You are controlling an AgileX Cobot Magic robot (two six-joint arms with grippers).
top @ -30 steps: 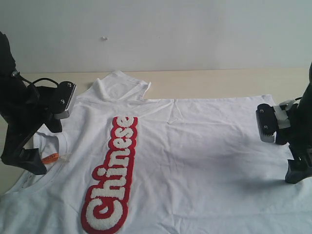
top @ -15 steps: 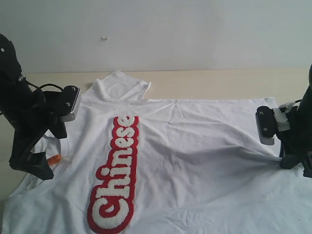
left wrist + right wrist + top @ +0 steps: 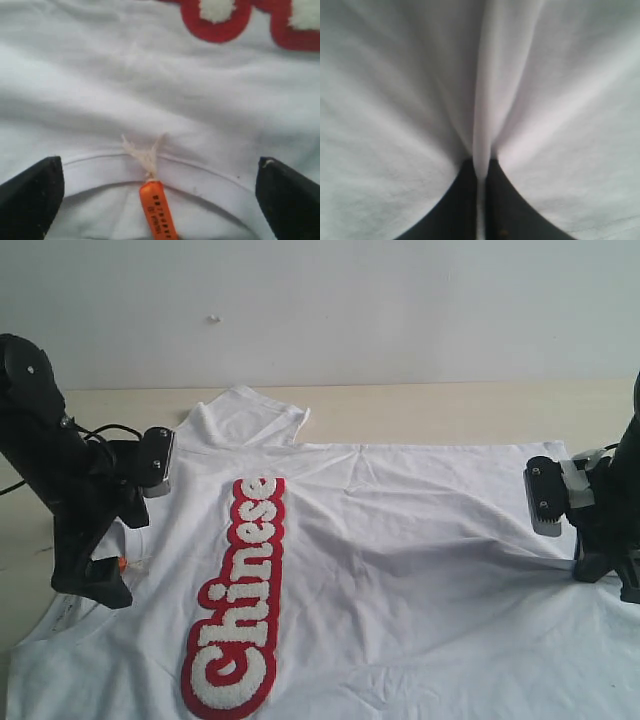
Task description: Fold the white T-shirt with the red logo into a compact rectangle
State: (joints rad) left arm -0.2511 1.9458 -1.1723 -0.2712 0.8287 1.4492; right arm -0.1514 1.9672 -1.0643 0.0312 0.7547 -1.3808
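In the exterior view the shirt [image 3: 400, 570] lies spread face up on the table [image 3: 450, 405], with no fold in it that I can see. The logo [image 3: 238, 600] runs across its chest. One sleeve [image 3: 245, 415] lies flat beyond the logo's final "e". The left gripper [image 3: 100, 578] hangs at the collar, near the logo on its left side. The right gripper [image 3: 600, 565] sits well away from the logo on the other side, and the cloth rises in a ridge that runs from there toward the logo.

In the left wrist view the left gripper [image 3: 160, 200] is spread wide and holds nothing. Its fingers [image 3: 30, 195] straddle the collar [image 3: 100, 167] and the orange tag [image 3: 157, 212], and the logo [image 3: 215, 20] is just past them.

In the right wrist view the right gripper [image 3: 480, 192] is pinched tight on a thin upright pleat of shirt [image 3: 485, 90]. No logo is in view.

I judge the task barely begun. One grasp is taken, the collar grasp is not yet made, and every fold is left to do.
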